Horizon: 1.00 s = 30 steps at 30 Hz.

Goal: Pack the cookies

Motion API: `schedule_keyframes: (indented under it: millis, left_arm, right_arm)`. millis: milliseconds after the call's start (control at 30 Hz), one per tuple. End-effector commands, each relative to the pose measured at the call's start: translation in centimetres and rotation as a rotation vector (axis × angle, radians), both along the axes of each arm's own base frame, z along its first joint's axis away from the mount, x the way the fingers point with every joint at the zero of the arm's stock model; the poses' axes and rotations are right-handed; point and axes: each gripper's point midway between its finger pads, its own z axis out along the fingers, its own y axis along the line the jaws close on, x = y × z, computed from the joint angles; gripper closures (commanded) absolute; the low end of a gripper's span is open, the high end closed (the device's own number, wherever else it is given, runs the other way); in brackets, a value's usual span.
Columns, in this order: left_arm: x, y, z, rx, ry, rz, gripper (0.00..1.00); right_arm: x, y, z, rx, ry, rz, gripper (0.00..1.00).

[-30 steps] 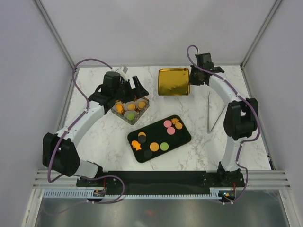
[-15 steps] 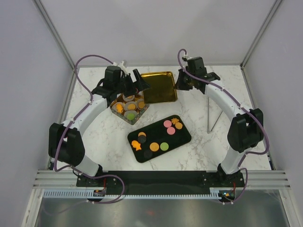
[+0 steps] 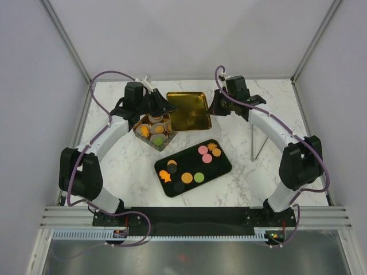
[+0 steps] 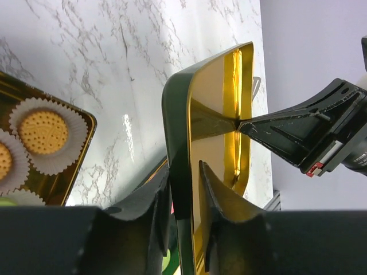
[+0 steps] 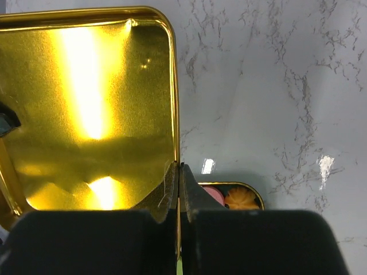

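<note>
A gold lid (image 3: 186, 110) hangs between both arms at the back of the table, just right of a gold tin (image 3: 139, 130) that holds cookies (image 3: 158, 129) in white paper cups. My right gripper (image 3: 213, 107) is shut on the lid's right rim (image 5: 176, 114), its tips (image 5: 179, 167) pinching the thin edge. My left gripper (image 3: 163, 106) is closing around the opposite rim; in the left wrist view the lid (image 4: 212, 114) stands edge-on between its fingers (image 4: 184, 172). More cookies (image 3: 203, 150) lie on the black tray (image 3: 192, 162) in front.
A thin metal stand (image 3: 255, 137) rises at the right of the table. Enclosure walls close in the left, back and right. The black tray sits slanted mid-table with several loose pieces on it.
The right arm has carried the gold lid leftward toward the tin. The left gripper, open a second ago, is closing onto the lid's left rim.
</note>
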Motion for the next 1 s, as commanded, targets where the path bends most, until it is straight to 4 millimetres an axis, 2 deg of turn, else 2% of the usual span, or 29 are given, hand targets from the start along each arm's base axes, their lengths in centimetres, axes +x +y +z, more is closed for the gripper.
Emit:
schedule_keyframes:
  millis: [0, 33, 67, 133, 167, 233, 267, 300, 333, 367, 433, 467, 533, 567, 633, 733, 867, 933, 967]
  left_arm:
    - [-1.2, -0.9, 2.1, -0.073, -0.033, -0.054, 0.75]
    - [-1.4, -0.9, 2.2, -0.075, -0.031, -0.056, 0.89]
    - [-1.5, -0.9, 2.0, -0.075, -0.025, -0.057, 0.96]
    - [-1.8, -0.7, 2.1, -0.074, -0.020, -0.057, 0.98]
    - [-1.9, -0.6, 2.1, -0.073, -0.017, -0.055, 0.98]
    - [-2.2, -0.2, 2.1, -0.065, -0.003, -0.050, 0.98]
    - [-2.2, 0.0, 2.4, -0.063, -0.004, -0.045, 0.98]
    - [-2.1, 0.3, 2.5, -0.056, -0.004, -0.040, 0.98]
    - [-2.3, 0.4, 2.4, -0.052, 0.006, -0.041, 0.98]
    - [-2.4, 0.6, 2.5, -0.046, 0.017, -0.039, 0.98]
    - [-2.4, 0.9, 2.6, -0.054, 0.027, -0.044, 0.98]
    - [-2.6, 0.9, 2.6, -0.055, 0.038, -0.048, 0.98]
    - [-2.5, 1.2, 2.4, -0.055, 0.050, -0.042, 0.98]
    - [-2.5, 1.4, 2.2, -0.055, 0.060, -0.041, 0.98]
    - [-2.5, 1.7, 2.3, -0.055, 0.062, -0.036, 0.98]
    - [-2.7, 1.9, 2.2, -0.061, 0.071, -0.036, 0.98]
    - [-2.8, 2.0, 2.5, -0.073, 0.074, -0.043, 0.98]
    - [-2.8, 2.0, 2.7, -0.075, 0.073, -0.044, 0.98]
    - [-2.9, 2.0, 2.8, -0.077, 0.070, -0.047, 0.98]
  right_arm:
    - [-0.3, 1.9, 3.3, 0.072, -0.098, 0.045, 1.00]
    - [-0.4, 2.1, 3.4, 0.073, -0.106, 0.049, 1.00]
    - [-0.5, 2.4, 3.5, 0.064, -0.118, 0.053, 0.96]
    - [-0.6, 2.4, 3.7, 0.021, -0.159, 0.060, 0.86]
    - [-0.9, 2.7, 3.9, -0.005, -0.182, 0.066, 0.72]
    - [-0.7, 1.4, 4.8, -0.096, -0.279, 0.022, 0.59]
    - [-1.4, 2.1, 5.1, -0.120, -0.313, 0.044, 0.49]
    - [-1.7, 1.3, 6.3, -0.187, -0.402, 0.041, 0.45]
    - [-2.1, 1.5, 6.8, -0.218, -0.446, 0.052, 0.40]
    - [-3.5, 2.7, 7.4, -0.252, -0.497, 0.088, 0.33]
    - [-4.4, 2.4, 8.3, -0.333, -0.583, 0.086, 0.30]
    - [-5.7, 3.2, 8.3, -0.338, -0.605, 0.120, 0.29]
    - [-6.4, 3.4, 8.8, -0.357, -0.649, 0.111, 0.27]
    - [-7.8, 3.9, 8.6, -0.372, -0.676, 0.160, 0.25]
    - [-9.1, 4.7, 8.7, -0.401, -0.727, 0.199, 0.22]
    - [-10.8, 5.4, 7.6, -0.507, -0.769, 0.245, 0.19]
    - [-13.3, 7.3, 5.0, -0.645, -0.807, 0.359, 0.16]
    - [-13.6, 7.8, 4.7, -0.710, -0.841, 0.372, 0.16]
    - [-14.0, 8.5, 4.0, -0.735, -0.848, 0.399, 0.15]
